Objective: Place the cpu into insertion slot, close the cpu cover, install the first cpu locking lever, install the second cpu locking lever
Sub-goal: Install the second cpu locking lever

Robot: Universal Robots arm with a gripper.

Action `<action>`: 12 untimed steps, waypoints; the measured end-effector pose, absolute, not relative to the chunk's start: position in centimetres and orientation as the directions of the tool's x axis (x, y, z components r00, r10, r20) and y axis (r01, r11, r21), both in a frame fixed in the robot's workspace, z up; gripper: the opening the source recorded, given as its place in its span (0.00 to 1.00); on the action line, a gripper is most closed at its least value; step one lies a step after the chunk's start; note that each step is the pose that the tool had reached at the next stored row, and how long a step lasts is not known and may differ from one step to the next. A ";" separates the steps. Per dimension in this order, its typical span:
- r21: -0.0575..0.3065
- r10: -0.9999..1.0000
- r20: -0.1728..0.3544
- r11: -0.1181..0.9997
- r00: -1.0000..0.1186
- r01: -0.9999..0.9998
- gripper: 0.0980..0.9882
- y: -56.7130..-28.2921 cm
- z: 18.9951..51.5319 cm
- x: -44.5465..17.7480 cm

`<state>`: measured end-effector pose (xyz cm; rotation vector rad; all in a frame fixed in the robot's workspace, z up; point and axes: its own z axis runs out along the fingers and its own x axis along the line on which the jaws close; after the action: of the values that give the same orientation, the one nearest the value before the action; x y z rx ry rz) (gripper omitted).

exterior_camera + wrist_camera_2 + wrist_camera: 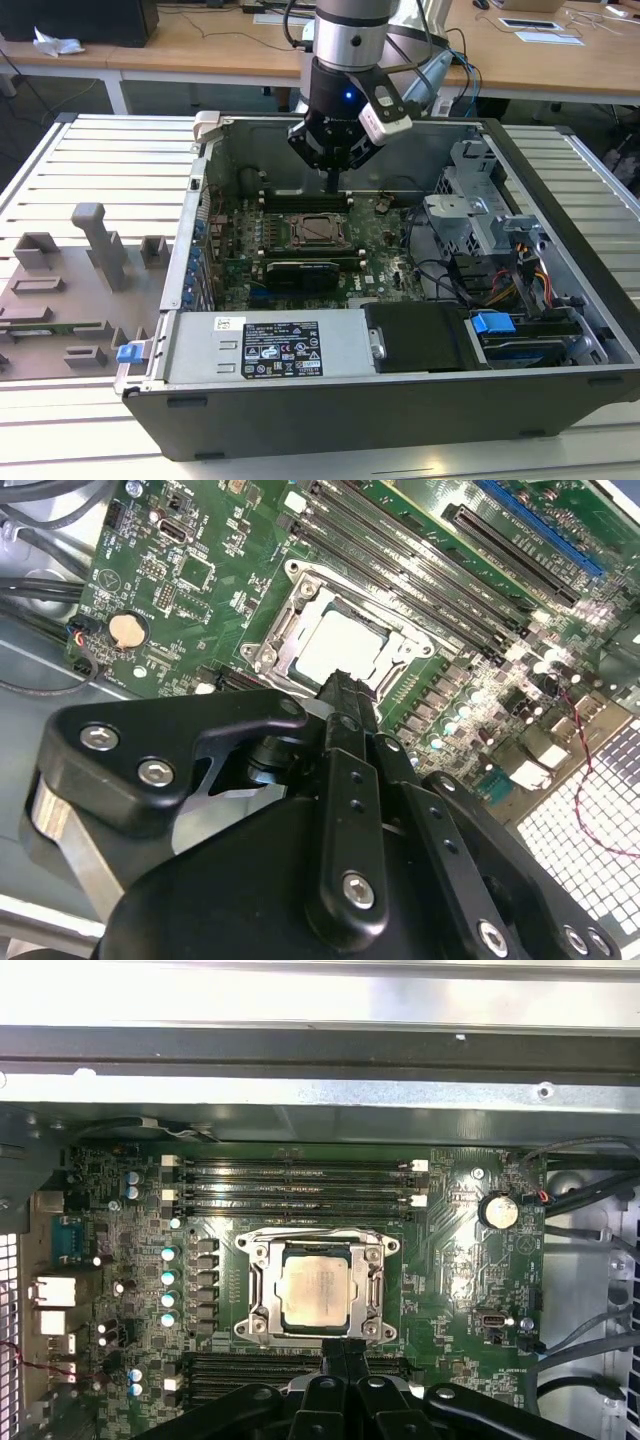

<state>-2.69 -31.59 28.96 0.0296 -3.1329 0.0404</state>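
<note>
I see cpu [314,1295] seated in socket, ctr of mobo [455,1270] | cpu cover [372,1282] down around it | gripper [331,185] hovering above socket, fingers pressed together, holding nothing

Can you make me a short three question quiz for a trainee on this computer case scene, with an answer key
1. True or false: the cpu lies in the socket with the cpu cover down around it.
2. In both wrist views, the gripper fingers are: A) spread wide B) together C) clamping a cable.
3. In the exterior view, the gripper hangs above which green part?

Key: 1 true; 2 B; 3 the motherboard.
</note>
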 end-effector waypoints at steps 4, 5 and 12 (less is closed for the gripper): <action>-0.026 -0.019 0.009 0.999 -1.000 -0.019 0.01 -31.6 29.0 -2.7; -0.026 -0.019 0.009 0.999 -1.000 -0.019 0.01 -31.6 29.0 -2.7; -0.026 -0.019 0.009 0.999 -1.000 -0.019 0.01 -33.1 29.0 -2.7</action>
<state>-2.70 -33.08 28.96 0.0297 -3.1328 0.0406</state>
